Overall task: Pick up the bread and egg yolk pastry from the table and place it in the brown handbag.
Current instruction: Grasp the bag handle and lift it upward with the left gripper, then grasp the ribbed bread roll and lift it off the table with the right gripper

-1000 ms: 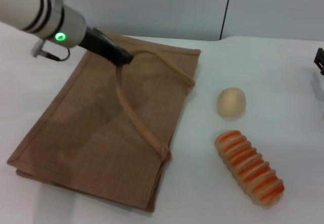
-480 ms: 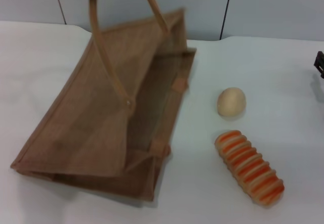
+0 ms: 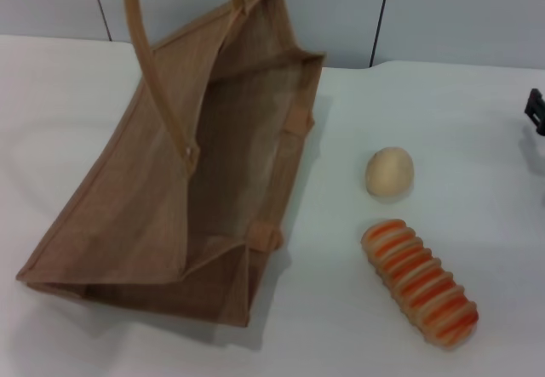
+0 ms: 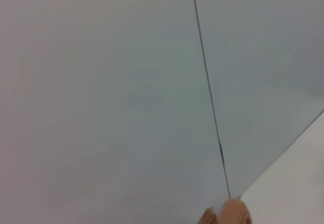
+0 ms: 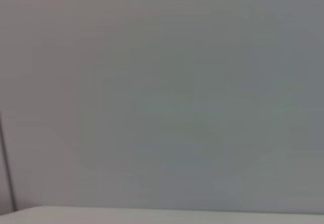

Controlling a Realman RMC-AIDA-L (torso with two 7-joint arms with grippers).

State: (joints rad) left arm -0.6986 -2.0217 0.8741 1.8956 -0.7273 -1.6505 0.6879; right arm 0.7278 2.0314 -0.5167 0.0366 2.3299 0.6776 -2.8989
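White table (image 3: pixel 477 122) with brown handbag (image 3: pixel 136 215) handle-lifted, mouth agape; left hand unseen, right hand (image 3: pixel 535 111) at edge, grip unclear.

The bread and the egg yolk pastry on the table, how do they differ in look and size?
The bread is long and ridged, cream with orange stripes across it; the egg yolk pastry is a smooth round dome in plain pale tan. The bread is clearly longer than the pastry. The bread lies nearer the robot, angled across the table; the pastry sits farther back. Both rest bare on the table, to the right of the brown handbag.
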